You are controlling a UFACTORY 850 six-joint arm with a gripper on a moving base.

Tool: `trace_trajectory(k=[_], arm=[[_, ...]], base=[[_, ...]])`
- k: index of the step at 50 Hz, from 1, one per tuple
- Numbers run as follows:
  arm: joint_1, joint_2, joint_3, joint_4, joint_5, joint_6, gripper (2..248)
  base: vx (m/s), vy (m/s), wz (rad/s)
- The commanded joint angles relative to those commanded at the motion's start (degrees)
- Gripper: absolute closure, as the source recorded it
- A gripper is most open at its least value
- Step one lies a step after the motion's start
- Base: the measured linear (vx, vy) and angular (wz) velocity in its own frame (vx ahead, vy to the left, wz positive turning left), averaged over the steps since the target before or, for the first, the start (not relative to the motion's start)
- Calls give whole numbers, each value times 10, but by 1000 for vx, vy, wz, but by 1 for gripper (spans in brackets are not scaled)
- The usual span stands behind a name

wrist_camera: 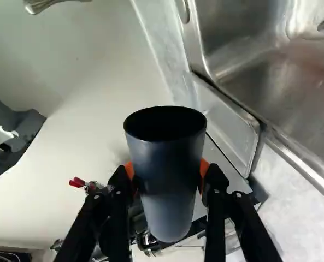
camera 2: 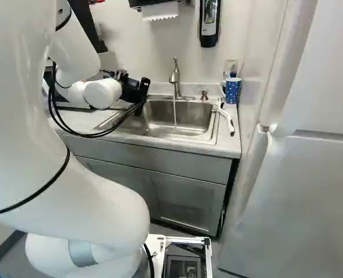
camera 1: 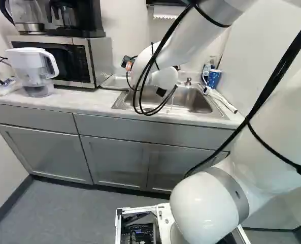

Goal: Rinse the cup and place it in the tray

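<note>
Dark cup (wrist_camera: 164, 185) nearest the lens, in the wrist view, clamped between the two orange pads of the hand (wrist_camera: 167, 170), which bear on opposite sides of its wall. Its place is by the sink (camera 2: 185, 119), near the tray (wrist_camera: 219, 123) on the surface (camera 1: 92, 104). Wall looks smooth, thin and unbent by the pads; judged stiff, light, plastic or coated metal (interior too dark to tell if anything is in it). No handle seen. Tapers to a narrower base, so a squeeze round the middle seems right, leaving the rim free for water. Thin stream falls from the faucet (camera 2: 174, 77); once wet, that smooth side will likely turn slippery, and a firm, level pinch should matter more than force.
</note>
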Motion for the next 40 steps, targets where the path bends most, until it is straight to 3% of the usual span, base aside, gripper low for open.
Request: trace_trajectory(k=[40], arm=[[0,0,0,0,0,-240,125]], base=[[0,0,0]])
